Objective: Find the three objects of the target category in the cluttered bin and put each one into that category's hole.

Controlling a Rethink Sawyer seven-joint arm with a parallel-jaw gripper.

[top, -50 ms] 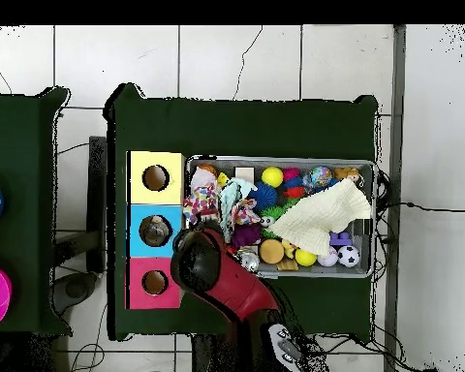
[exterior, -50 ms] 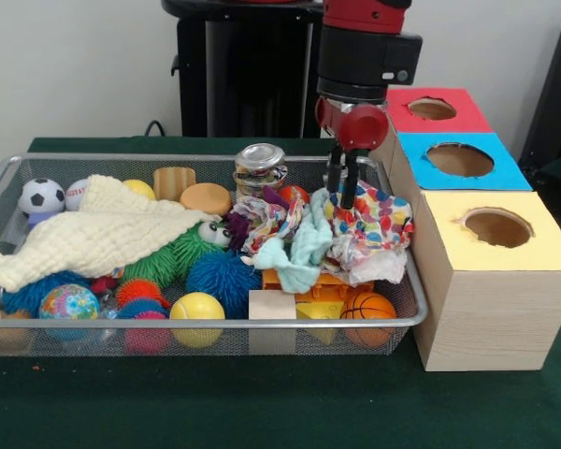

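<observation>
So we're reaching into the wire bin [exterior, -50 ms: 0,192] on the worktop [exterior, -50 ms: 262,412], end effector [exterior, -50 ms: 345,190] hovering a bit open over the polka-dot cloth [exterior, -50 ms: 374,220] by the box end, gripping nothing yet. We're guessing cloths are the target, so next we're needing to drop, pinch, then carry it to a hole [exterior, -50 ms: 459,159]

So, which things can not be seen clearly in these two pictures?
- Gripper: in the front view its fingers reach down to the colourful cloth, and whether they grip it is unclear; in the overhead view the arm covers it.
- Bin contents: the cream cloth hides whatever lies underneath in both views.
- Blue box hole: overhead shows something inside, too small to identify.
</observation>
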